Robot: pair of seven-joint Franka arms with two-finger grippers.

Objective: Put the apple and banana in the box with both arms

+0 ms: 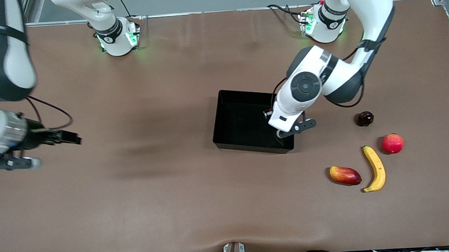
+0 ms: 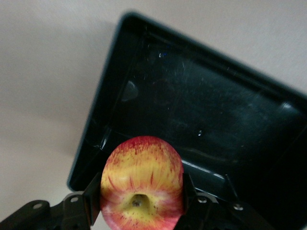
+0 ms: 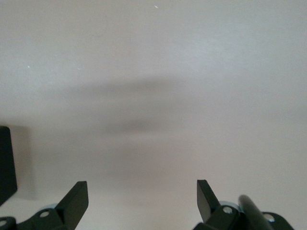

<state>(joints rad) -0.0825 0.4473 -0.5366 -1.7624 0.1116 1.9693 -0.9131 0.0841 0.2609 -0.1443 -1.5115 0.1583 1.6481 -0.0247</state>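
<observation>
The apple (image 2: 141, 184) was clamped between the left gripper's (image 2: 141, 194) two fingers, stem end facing the wrist camera, hanging over the box (image 1: 228, 120) at its corner toward the left arm's end of the table. The box itself looked like it had nothing in it. The banana (image 1: 375, 168) was lying on the table (image 1: 154, 183), nearer the front camera than the box, between a mango-like fruit (image 1: 345, 175) and a pink-red round fruit (image 1: 392, 143). A dark round fruit (image 1: 364, 118) sat near those too. The right gripper (image 3: 142, 199) was moving with its fingers spread wide, holding nothing, over bare table at the right arm's end.
</observation>
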